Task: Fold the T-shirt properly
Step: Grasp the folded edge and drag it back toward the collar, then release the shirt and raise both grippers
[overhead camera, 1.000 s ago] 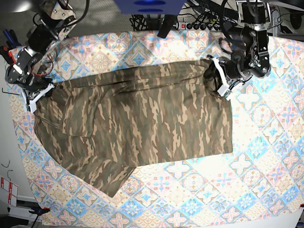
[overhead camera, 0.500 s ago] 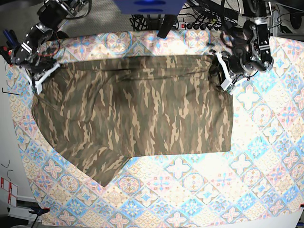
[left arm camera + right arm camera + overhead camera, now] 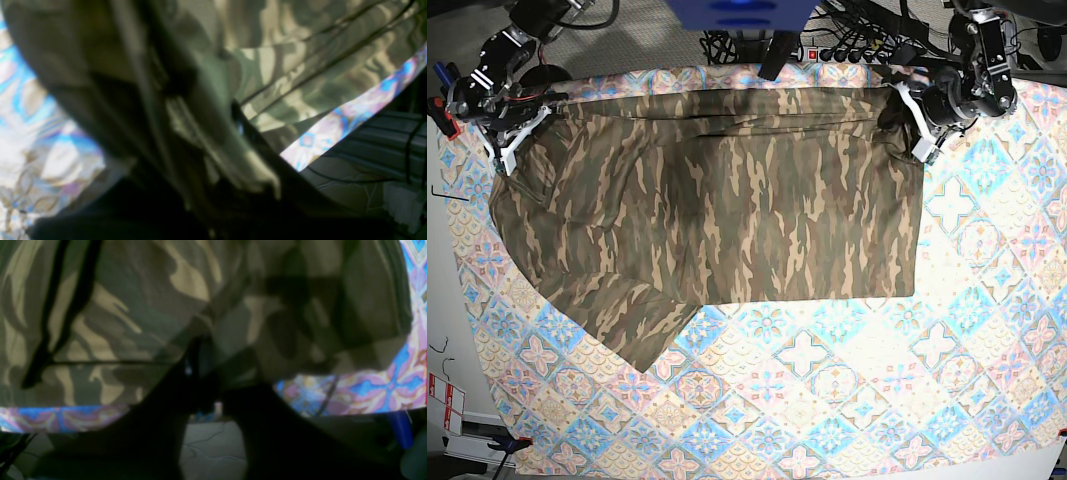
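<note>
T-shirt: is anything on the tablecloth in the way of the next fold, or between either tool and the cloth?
Nothing visible. Both tools already pinch the T-shirt: the left tool at its far corner on the base view's right, the right tool at the corner on its left. The tablecloth nearer the camera shows bare.

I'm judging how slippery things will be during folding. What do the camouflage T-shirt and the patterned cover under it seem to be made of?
T-shirt: soft woven or knit cloth, matte; it drapes, creases and bunches where the grippers pinch it. Likely cotton or a blend, but the exact fibre cannot be told.
Tablecloth: printed tile pattern, lying flat and smooth, with a slight sheen near the right edge; possibly coated cloth or vinyl, uncertain.
</note>
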